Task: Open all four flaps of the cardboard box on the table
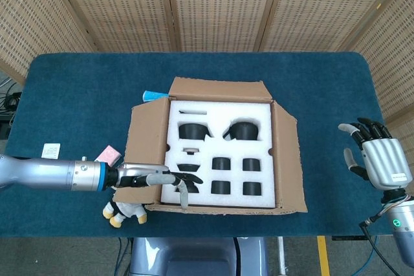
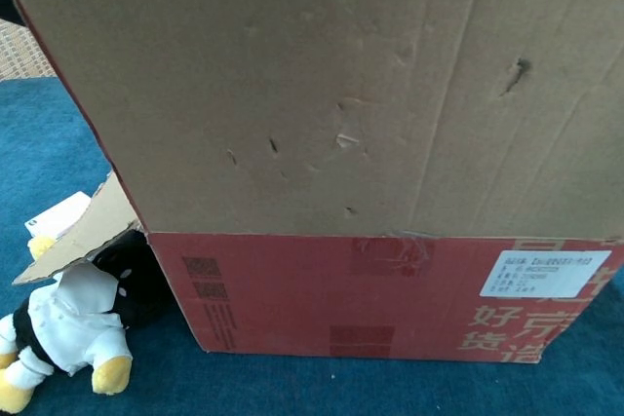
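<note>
— Location of the cardboard box [image 1: 223, 153]?
— Mid-table, nearer the front edge; white foam is exposed, and the front flap [image 2: 322, 94] is tipped forward.
— Hands?
— The left hand [image 1: 158, 179] is pressed at the front-left corner, fingers extended and splayed, nothing held. The right hand [image 1: 375, 159] is held apart, fingers spread.
— Handling?
— Judged light, stiff, creasable; flaps are best taken at free edges.

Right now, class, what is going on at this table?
A two-armed robot is opening a cardboard box on a blue table. Its left hand reaches over the box's near left corner, fingers at the near flap, which leans toward the robot. The other flaps stand open, showing white foam with black parts. The right hand hovers open, off to the side. A plush toy lies beside the box.
</note>
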Tool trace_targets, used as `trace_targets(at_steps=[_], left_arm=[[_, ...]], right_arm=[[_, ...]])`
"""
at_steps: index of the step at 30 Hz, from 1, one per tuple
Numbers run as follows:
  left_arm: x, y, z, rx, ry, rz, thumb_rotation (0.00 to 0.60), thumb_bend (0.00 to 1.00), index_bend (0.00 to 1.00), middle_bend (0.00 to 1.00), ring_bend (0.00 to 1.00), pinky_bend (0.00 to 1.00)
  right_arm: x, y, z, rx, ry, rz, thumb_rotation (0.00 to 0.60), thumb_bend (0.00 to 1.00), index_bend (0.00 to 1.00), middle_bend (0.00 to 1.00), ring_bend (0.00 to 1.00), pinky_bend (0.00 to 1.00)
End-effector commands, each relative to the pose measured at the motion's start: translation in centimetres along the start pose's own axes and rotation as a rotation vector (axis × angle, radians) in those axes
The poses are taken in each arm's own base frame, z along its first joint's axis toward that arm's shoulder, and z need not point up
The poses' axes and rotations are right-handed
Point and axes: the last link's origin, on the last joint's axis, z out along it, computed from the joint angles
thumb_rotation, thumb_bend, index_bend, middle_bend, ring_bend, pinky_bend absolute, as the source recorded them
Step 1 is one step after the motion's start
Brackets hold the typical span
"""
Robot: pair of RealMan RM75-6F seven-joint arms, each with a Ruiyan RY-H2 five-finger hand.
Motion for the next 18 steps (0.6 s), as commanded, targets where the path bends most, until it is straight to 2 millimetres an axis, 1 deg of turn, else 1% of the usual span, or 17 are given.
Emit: trace_targets(at_steps=[1, 5, 9, 18], left_arm=[[0.1, -0.3, 0.7, 0.014, -0.019, 0.015, 0.001, 0.15, 0.39, 0.0, 0.0, 0.0], [0.2, -0.5, 1.6, 0.035, -0.035, 0.057, 0.001, 0.15, 0.39, 0.0, 0.0, 0.0], [-0.2, -0.5, 1.8, 0.038, -0.041, 0.096, 0.001, 0.15, 0.39, 0.0, 0.0, 0.0], [-2.1, -0.1, 1.0, 0.028, -0.013, 0.222, 0.001, 0.15, 0.39, 0.0, 0.0, 0.0]], right_arm=[[0.0, 0.0, 0.0, -0.001, 0.001, 0.001, 0.6, 0.54, 0.25, 0.31, 0.18, 0.19], [0.0, 0.1, -0.1, -0.002, 0.002, 0.004, 0.6, 0.54, 0.25, 0.31, 0.18, 0.19], [-0.1, 0.3, -0.2, -0.006, 0.0, 0.006, 0.6, 0.54, 0.25, 0.31, 0.18, 0.19], [0.0, 0.5, -0.3, -0.008, 0.003, 0.01, 0.6, 0.54, 0.25, 0.31, 0.18, 0.19]])
